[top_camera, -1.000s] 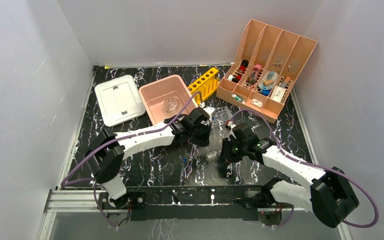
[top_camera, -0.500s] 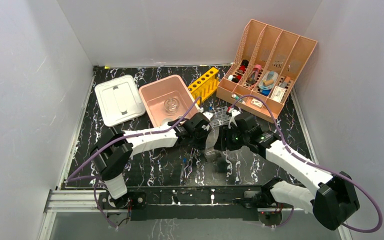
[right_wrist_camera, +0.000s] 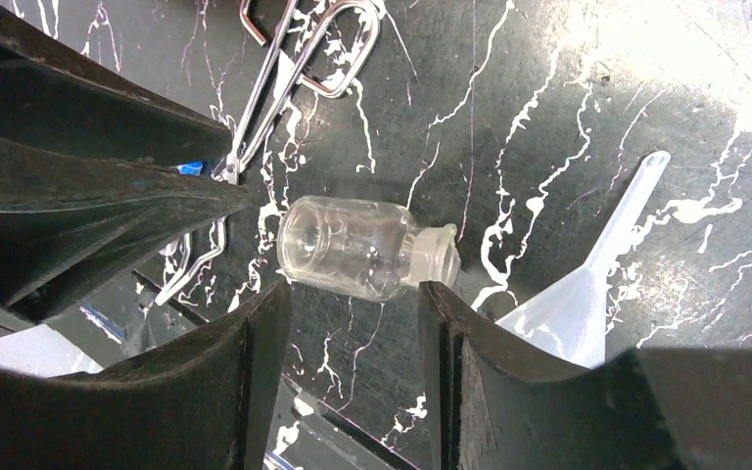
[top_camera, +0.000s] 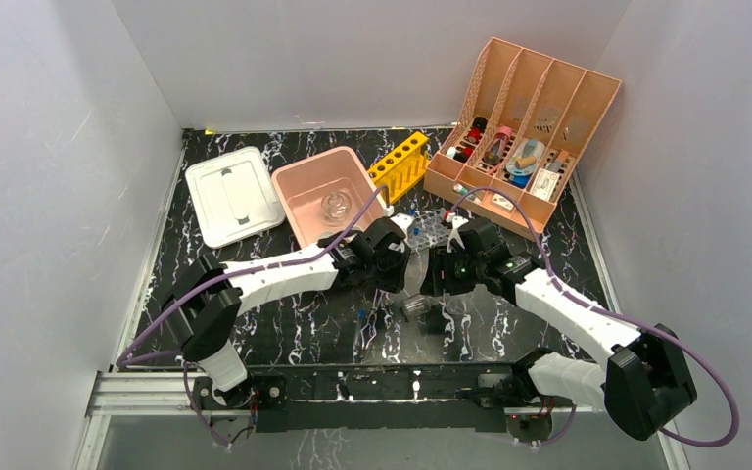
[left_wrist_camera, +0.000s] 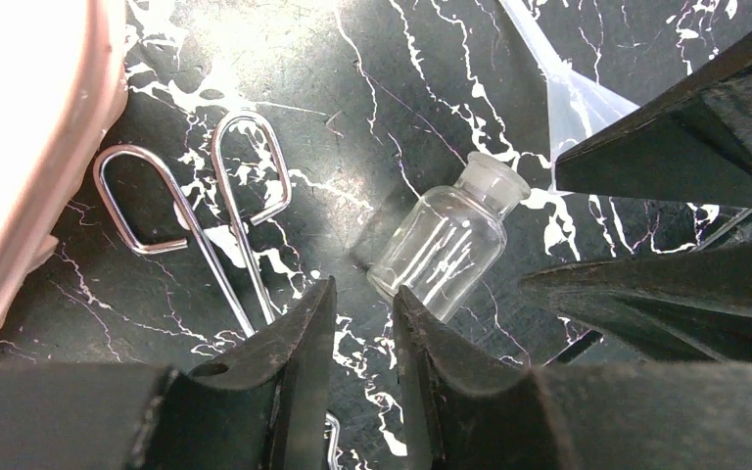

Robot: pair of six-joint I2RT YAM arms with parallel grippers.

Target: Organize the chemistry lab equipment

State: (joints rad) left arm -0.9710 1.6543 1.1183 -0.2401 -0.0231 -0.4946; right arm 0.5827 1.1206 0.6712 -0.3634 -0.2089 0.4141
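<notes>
Bottle (right_wrist_camera: 352, 245) down on its side on the desk (top_camera: 284, 328), clear glass, and both arms are crowding in on it! The right claw (right_wrist_camera: 352, 286) is spread wide with nothing between its fingers, and the bottle lies crosswise just past its tips, spanning the gap from one finger to the other. Off to one side of that claw, right by the bottle's neck, a clear funnel (right_wrist_camera: 578, 304) lies flat with its stem pointing away. Over to the left claw (left_wrist_camera: 362, 294): fingers drawn close, only a narrow slit of desk showing between them, gripping nothing. The bottle's base sits just ahead of its tips, a touch to one side; whether glass meets finger I cannot tell. On the other side of the left claw the wire tongs (left_wrist_camera: 206, 215) lie flat, loops pointing away from the tips and legs running back beside one finger. Just beyond the tongs is the tub (left_wrist_camera: 29, 147). From above, the two claws nose in toward each other, tips near, with the bottle at their meeting point. Behind the left claw, a round flask (top_camera: 336, 206) sits inside the tub. Well beyond the right claw stands the organizer (top_camera: 519, 132).
</notes>
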